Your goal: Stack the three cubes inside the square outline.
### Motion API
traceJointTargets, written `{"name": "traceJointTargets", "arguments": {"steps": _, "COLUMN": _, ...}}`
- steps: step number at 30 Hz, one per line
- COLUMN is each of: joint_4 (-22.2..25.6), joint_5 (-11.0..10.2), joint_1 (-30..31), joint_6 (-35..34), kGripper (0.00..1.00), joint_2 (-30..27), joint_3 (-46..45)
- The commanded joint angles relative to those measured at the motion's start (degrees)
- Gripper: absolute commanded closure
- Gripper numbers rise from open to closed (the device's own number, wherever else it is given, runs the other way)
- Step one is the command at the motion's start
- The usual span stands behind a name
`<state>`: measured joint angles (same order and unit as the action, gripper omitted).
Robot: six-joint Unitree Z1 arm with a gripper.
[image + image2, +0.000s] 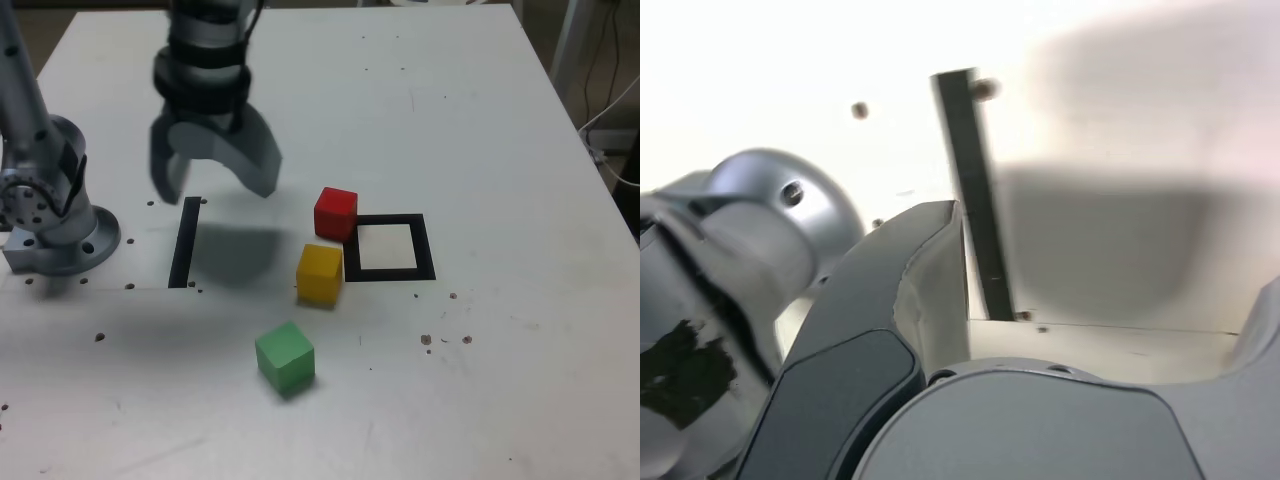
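Silver-grey arm (30, 110) on round screwed base (70, 245), black-banded wrist (205, 60), grey gripper (215, 175) with two broad curved fingers (255, 160).

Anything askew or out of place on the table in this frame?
Nothing damaged. The red cube overlaps a corner of the square outline; the yellow cube and green cube lie outside it. The open gripper hovers over the black strip.

white table (480, 120), black strip (184, 243), white cables (612, 110)
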<state>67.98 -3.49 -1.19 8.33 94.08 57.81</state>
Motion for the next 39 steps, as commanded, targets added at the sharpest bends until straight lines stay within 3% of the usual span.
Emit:
{"name": "traceJointTargets", "arguments": {"steps": 1, "joint_4": 0.05, "joint_5": -0.81, "joint_1": 0.75, "joint_6": 1.12, "kGripper": 0.00, "joint_2": 2.25, "joint_3": 1.99}}
{"name": "traceJointTargets", "arguments": {"steps": 14, "joint_4": 1.88, "joint_5": -3.24, "joint_1": 2.25, "joint_6": 7.04, "kGripper": 0.01, "joint_2": 12.08, "joint_3": 13.52}}
{"name": "traceJointTargets", "arguments": {"steps": 26, "joint_4": 1.86, "joint_5": -3.37, "joint_1": 1.89, "joint_6": 8.98, "kGripper": 0.07, "joint_2": 18.14, "joint_3": 18.16}}
{"name": "traceJointTargets", "arguments": {"steps": 33, "joint_4": 1.58, "joint_5": -3.28, "joint_1": 1.86, "joint_6": 9.30, "kGripper": 0.20, "joint_2": 21.21, "joint_3": 19.74}}
{"name": "traceJointTargets", "arguments": {"steps": 39, "joint_4": 0.89, "joint_5": -3.72, "joint_1": 1.74, "joint_6": 8.93, "kGripper": 0.46, "joint_2": 22.46, "joint_3": 20.17}}
